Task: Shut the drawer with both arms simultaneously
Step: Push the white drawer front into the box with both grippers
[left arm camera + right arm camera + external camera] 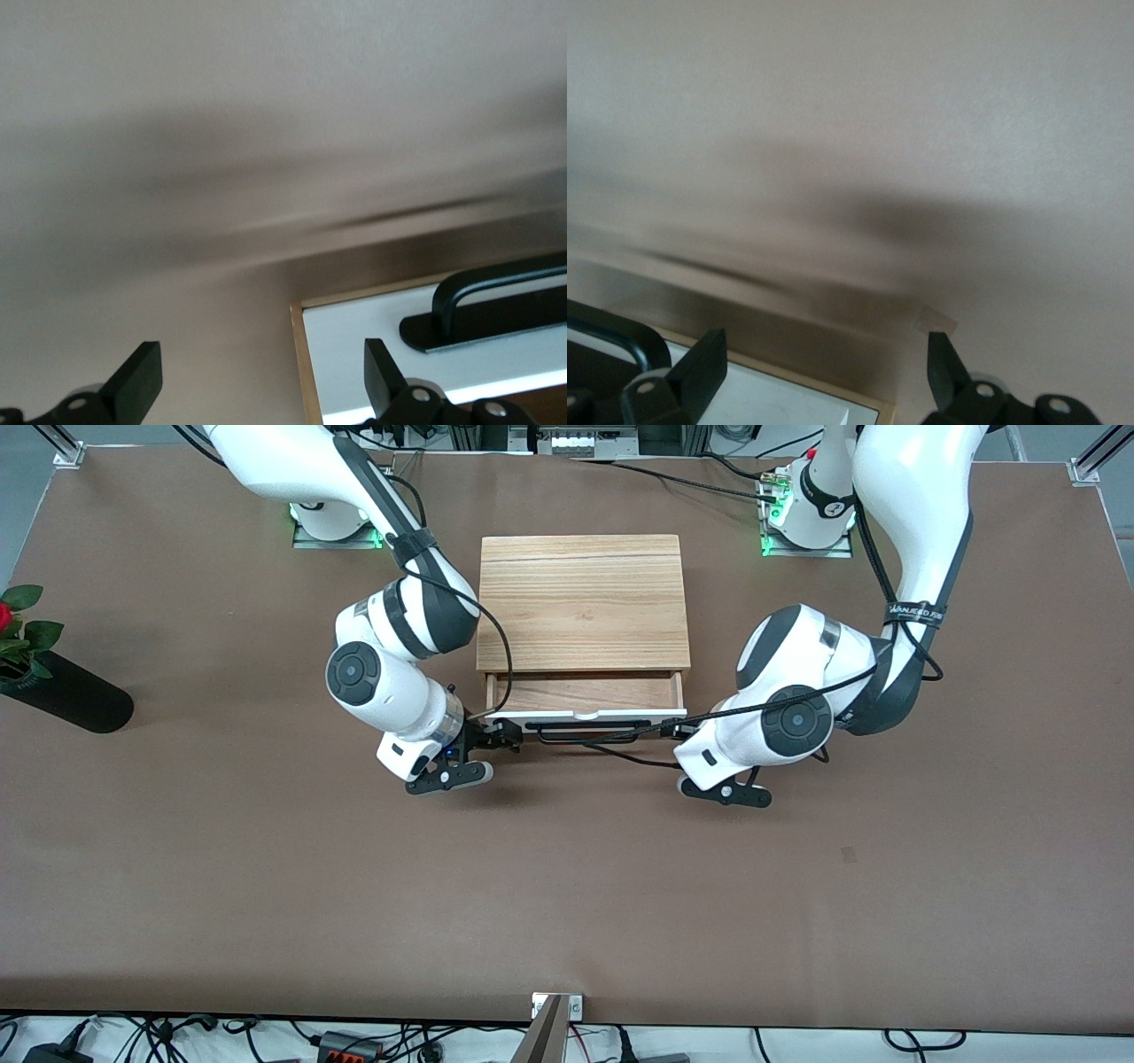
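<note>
The drawer stands partly pulled out of its light-wood casing, with a strip of wood interior showing. Its white front panel and black bar handle face the front camera. My right gripper is open at the panel's end toward the right arm. In the right wrist view the gripper straddles the panel's corner. My left gripper is open at the panel's other end. In the left wrist view the gripper straddles the panel's edge beside the handle.
A black vase holding a red rose lies near the table's edge at the right arm's end. A black arm cable hangs above the brown table in front of the drawer.
</note>
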Available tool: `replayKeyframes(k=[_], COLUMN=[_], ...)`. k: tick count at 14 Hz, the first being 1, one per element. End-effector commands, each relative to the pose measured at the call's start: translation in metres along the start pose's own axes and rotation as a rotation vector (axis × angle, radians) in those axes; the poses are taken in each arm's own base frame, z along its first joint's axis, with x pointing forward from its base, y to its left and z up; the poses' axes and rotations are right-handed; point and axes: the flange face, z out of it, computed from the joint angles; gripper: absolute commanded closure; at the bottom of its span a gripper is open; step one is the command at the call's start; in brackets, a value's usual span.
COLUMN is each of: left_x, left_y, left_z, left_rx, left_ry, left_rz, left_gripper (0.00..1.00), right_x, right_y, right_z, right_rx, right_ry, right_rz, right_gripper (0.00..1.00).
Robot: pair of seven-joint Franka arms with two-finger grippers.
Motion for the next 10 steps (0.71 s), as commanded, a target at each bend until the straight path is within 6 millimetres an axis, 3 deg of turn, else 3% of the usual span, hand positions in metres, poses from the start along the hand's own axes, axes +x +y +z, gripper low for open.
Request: replayKeyframes(k=[1,8,10], left_x=[-0.002,-0.006,-0.013], left_y=[0.002,0.005,0.017], left_z=[0.006,0.020,0.027], left_rx=[0.036,0.052,0.062], left_ry=[-0.046,-0.100,-0.129], left_rz=[0.007,0.017,0.025], left_gripper=[0.00,0.00,0.00], right_x=[-0.008,-0.021,-0.024], right_y=[-0.008,-0.008,-0.007], right_z=[0.007,0.024,0.027], right_rx=[0.002,-0.011,-0.015], right_ry=[-0.017,-0.053,-0.063], right_rz=[-0.004,-0.008,-0.007], right_gripper=[0.00,0.00,0.00])
